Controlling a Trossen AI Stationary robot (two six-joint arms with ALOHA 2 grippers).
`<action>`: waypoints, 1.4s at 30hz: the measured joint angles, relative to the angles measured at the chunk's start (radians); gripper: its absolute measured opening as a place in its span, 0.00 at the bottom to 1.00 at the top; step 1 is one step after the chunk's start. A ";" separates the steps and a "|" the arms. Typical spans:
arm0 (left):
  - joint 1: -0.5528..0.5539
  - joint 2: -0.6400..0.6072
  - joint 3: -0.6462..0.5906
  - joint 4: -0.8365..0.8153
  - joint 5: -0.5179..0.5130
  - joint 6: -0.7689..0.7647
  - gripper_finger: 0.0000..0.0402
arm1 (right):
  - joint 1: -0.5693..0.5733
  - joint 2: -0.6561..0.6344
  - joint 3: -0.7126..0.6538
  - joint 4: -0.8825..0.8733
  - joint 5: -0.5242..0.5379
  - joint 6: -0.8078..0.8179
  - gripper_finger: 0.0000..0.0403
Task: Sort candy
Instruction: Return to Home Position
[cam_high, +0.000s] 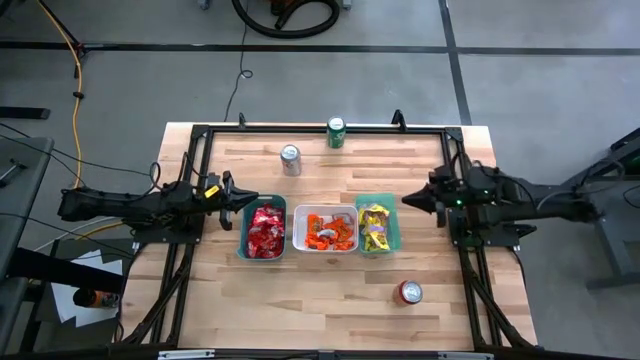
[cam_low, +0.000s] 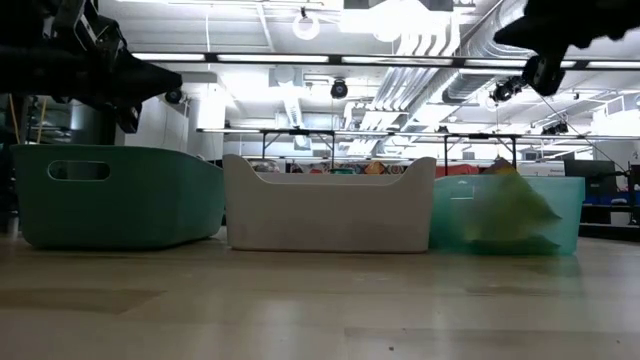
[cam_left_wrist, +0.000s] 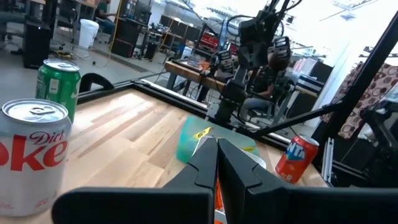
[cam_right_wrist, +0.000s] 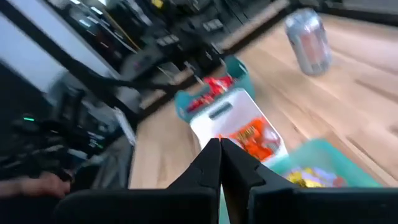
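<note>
closest to the lens, the dark fingers of the left gripper (cam_left_wrist: 217, 142) are seen pressed together, and nothing is held between them. it is carried above the table (cam_high: 300, 310), just beside the outer end of the dark green bin (cam_high: 244, 226) and apart from it. the right gripper (cam_right_wrist: 220, 142) is closed and empty in the same way, and it is held near the light green bin (cam_high: 396, 214) on the opposite side.

between the two grippers three bins are placed in one row, side by side. red candy (cam_high: 266, 232) is piled in the dark green bin, orange candy (cam_high: 330, 232) in the white bin (cam_high: 300, 211) in the middle, and yellow candy (cam_high: 376, 228) in the light green bin. no loose packet can be found on the wood, so the sorting is judged to be complete. farther out, a silver can (cam_high: 290, 159) and a green can (cam_high: 336, 132) are standing on one side of the row, and a red can (cam_high: 410, 292) on the other, all apart from the candy.

the packets are judged to be very light, soft and crinkly, with a smooth wrapper that may slip. if one must be taken, it is best pinched across the middle of its body, or at a flat sealed end, from the top of the pile, so that neighbours are not dragged out.
</note>
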 joint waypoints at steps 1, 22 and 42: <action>0.000 0.000 0.000 0.000 0.000 0.000 0.00 | -0.006 -0.039 -0.038 0.037 -0.010 -0.011 0.00; 0.000 0.000 0.000 -0.001 0.000 0.000 0.00 | -0.022 -0.415 -0.404 0.391 -0.056 -0.187 0.00; 0.000 0.000 0.000 -0.006 -0.001 0.001 0.00 | -0.022 -0.388 -0.475 0.303 0.029 -0.110 0.00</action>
